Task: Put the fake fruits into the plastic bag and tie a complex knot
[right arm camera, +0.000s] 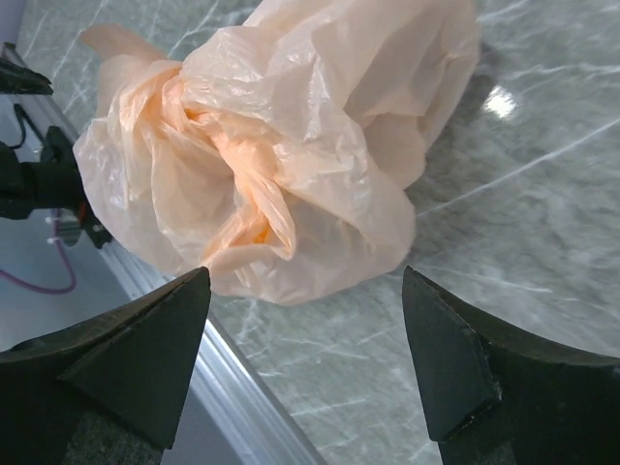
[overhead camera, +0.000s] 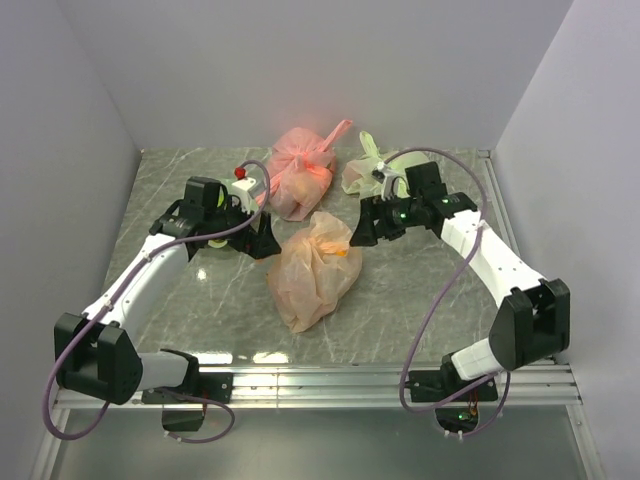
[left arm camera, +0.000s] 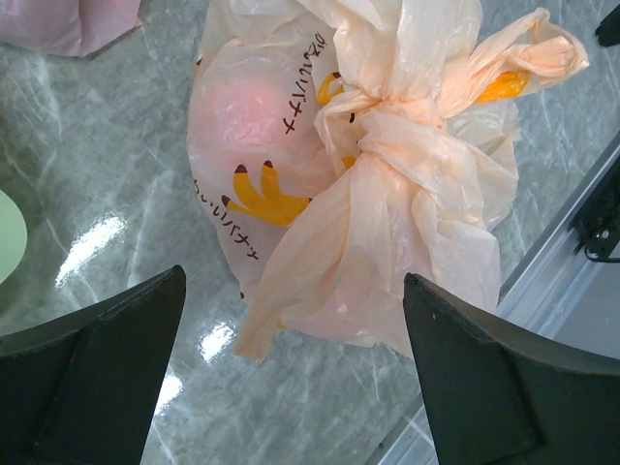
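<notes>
Pale orange plastic bag (overhead camera: 315,270), tied shut, lies mid-tabletop (overhead camera: 430,300) between the arms. Left claw (left arm camera: 291,320) and right claw (right arm camera: 305,291) both gape wide, holding nothing. Best drawn straight back, clear of the knot (left arm camera: 383,111), to avoid snagging its loose ends.

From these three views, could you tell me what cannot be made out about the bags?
- Left wrist view: fruits veiled inside the peach bag; count unknown.
- Left wrist view: that bag's top cut off by the upper edge.
- Top view: pink bag, green bag contents too small, veiled by plastic.
</notes>
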